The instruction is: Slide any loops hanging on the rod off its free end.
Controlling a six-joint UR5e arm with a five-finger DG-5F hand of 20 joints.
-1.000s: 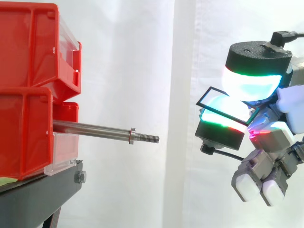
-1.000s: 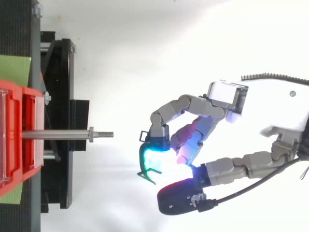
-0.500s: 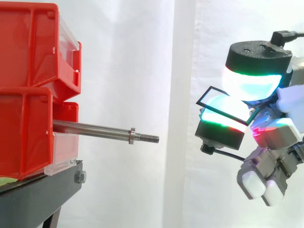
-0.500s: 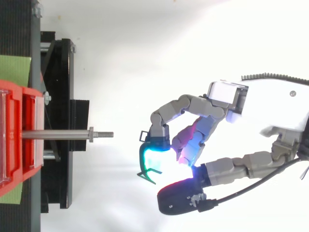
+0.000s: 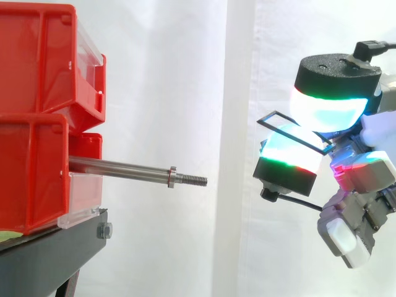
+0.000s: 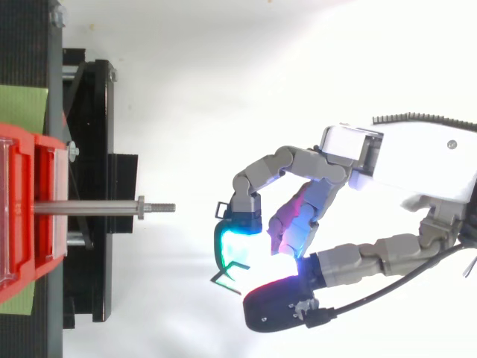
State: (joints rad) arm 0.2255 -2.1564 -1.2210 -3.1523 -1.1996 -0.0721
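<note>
**Side view: loop off the rod, pinched in the hand**

I see the rod (image 5: 124, 168) bare, its long axis level, with the free end aimed right at the hand (image 6: 320, 168), well apart. Glowing pads pinch the thin black loop (image 5: 289, 129). Since a second ago the loop has tipped more edge-on and the lower fingers have drawn back.

Lighting: bright, even, diffuse; white curtain (image 5: 185, 74) near blown out in top view. Cyan-green glare blooms round hand (image 6: 358, 156) fingertips (image 6: 237, 242). Shadows faint.
</note>
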